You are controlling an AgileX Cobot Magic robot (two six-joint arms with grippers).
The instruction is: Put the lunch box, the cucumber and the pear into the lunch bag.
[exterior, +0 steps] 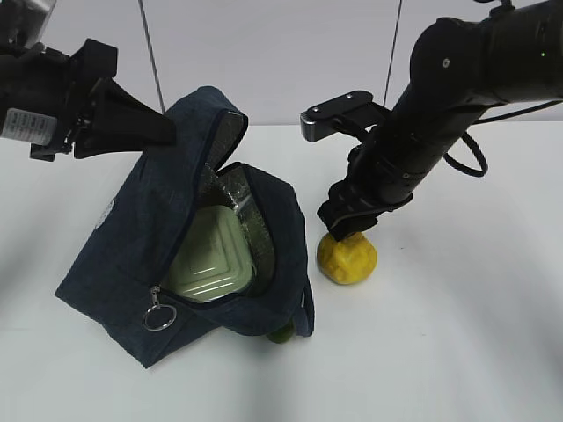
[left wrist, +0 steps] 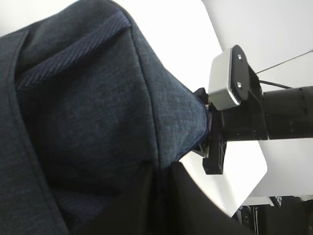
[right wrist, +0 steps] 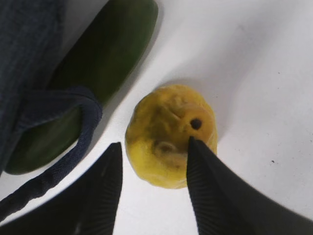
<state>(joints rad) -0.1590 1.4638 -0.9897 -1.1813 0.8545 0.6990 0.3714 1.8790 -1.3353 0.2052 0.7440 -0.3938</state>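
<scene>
At about ten o'clock in the exterior view, the left gripper [exterior: 163, 127] is pinched nearly closed on the upper edge of the lunch bag [exterior: 132, 229], holding that dark navy fabric up so the bag leans open toward the camera; in the left wrist view its fingertips are buried in the cloth and cannot be seen. Inside the open mouth, near the centre of the bag, the lunch box [exterior: 211, 257] lies with its pale green lid showing (the zipper's metal ring [exterior: 157, 316] hangs at about seven o'clock from it). The cucumber [exterior: 281, 333] lies on the white table [exterior: 457, 334] just beside the bag, mostly hidden under it, with the bag's strap [right wrist: 73, 127] lying across it in the right wrist view. At three o'clock from the bag, the pear [exterior: 347, 258] sits on the table. The right gripper [exterior: 350, 227] stands about half open directly over it, one finger [right wrist: 205, 181] overlapping the pear's top, the other [right wrist: 105, 191] just beside it at nine o'clock.
</scene>
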